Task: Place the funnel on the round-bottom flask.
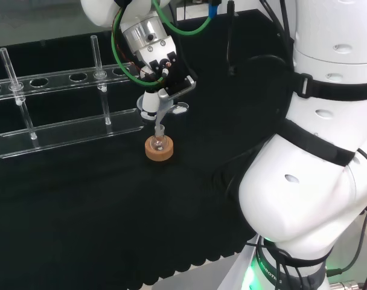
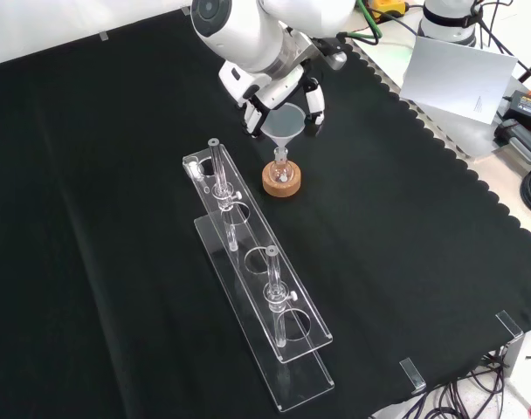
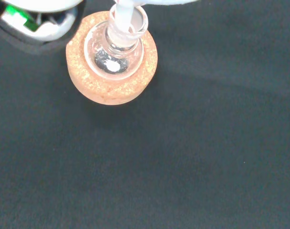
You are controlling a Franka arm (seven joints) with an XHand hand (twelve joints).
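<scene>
A small clear round-bottom flask (image 2: 282, 168) stands upright in a cork ring (image 2: 282, 182) near the middle of the black cloth. Directly over it is a translucent funnel (image 2: 286, 122), whose stem reaches down into the flask's neck. The hand (image 2: 279, 87) comes in from above, its fingers (image 2: 252, 118) curled at either side of the funnel's rim. In the head view the hand (image 1: 161, 71) holds the funnel (image 1: 160, 116) over the flask (image 1: 159, 143) and cork ring (image 1: 159, 151). The wrist view has the funnel stem (image 3: 120, 10) entering the flask neck (image 3: 129, 25) above the cork ring (image 3: 90, 81).
A clear acrylic test-tube rack (image 2: 257, 288) with a few upright tubes lies just left of the flask in the front view; in the head view the rack (image 1: 69, 130) is left of and behind it. The arm's white links (image 1: 316, 151) stand at the right.
</scene>
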